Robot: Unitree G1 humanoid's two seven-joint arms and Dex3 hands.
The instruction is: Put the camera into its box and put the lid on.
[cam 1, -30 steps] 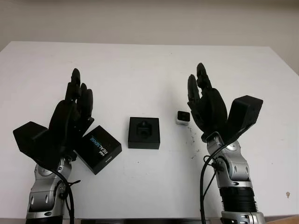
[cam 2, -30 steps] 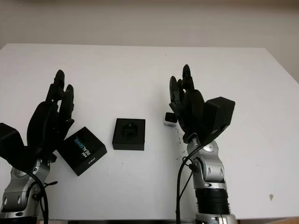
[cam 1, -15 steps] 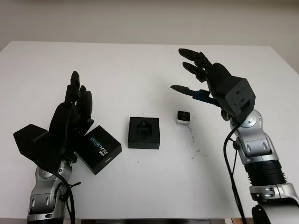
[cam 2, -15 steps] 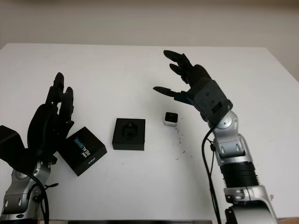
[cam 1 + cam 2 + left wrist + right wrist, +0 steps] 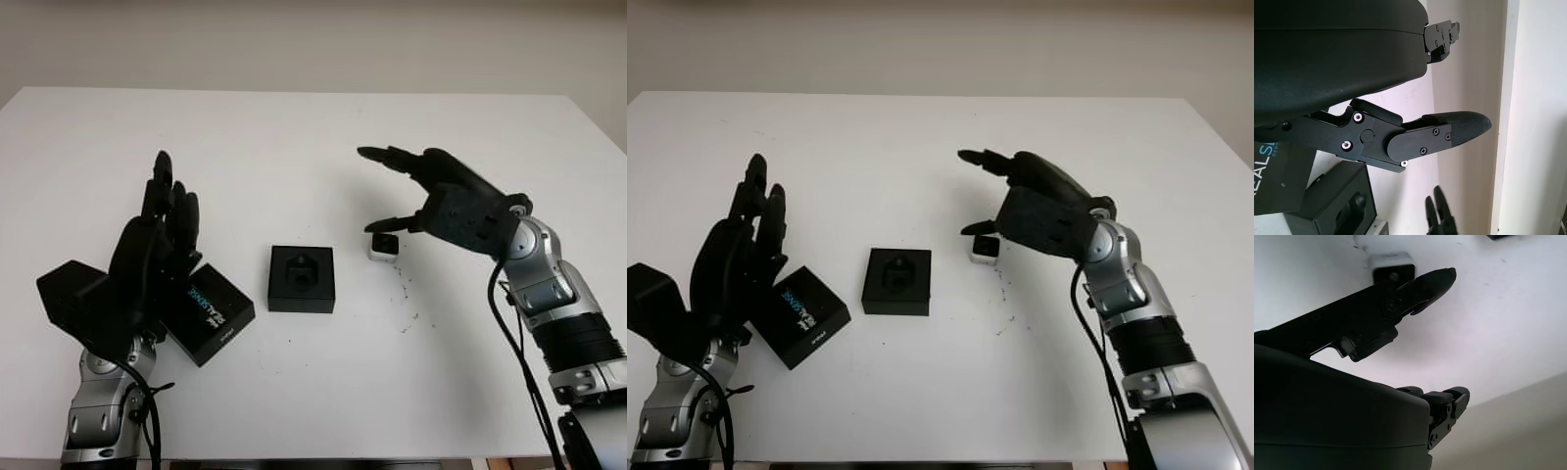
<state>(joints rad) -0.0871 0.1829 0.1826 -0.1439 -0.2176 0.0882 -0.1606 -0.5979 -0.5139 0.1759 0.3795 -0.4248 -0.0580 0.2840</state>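
A small white camera (image 5: 383,247) with a black face sits on the white table (image 5: 294,147), right of the open black box (image 5: 302,278). The black lid (image 5: 207,311) with blue lettering lies left of the box. My right hand (image 5: 416,196) is open, fingers pointing left, hovering just above and behind the camera, with its thumb tip near the camera's top. In the right wrist view the camera (image 5: 1392,266) lies just beyond the thumb (image 5: 1420,284). My left hand (image 5: 152,245) is open, raised over the lid's left side, holding nothing.
The box (image 5: 1342,208) and the lid (image 5: 1276,166) appear in the left wrist view. A few dark specks (image 5: 407,313) mark the table right of the box. Bare table stretches behind and in front of the objects.
My right hand has turned from pointing forward to pointing left, reached forward, then lowered over the camera. The left hand, lid, box and camera have stayed put.
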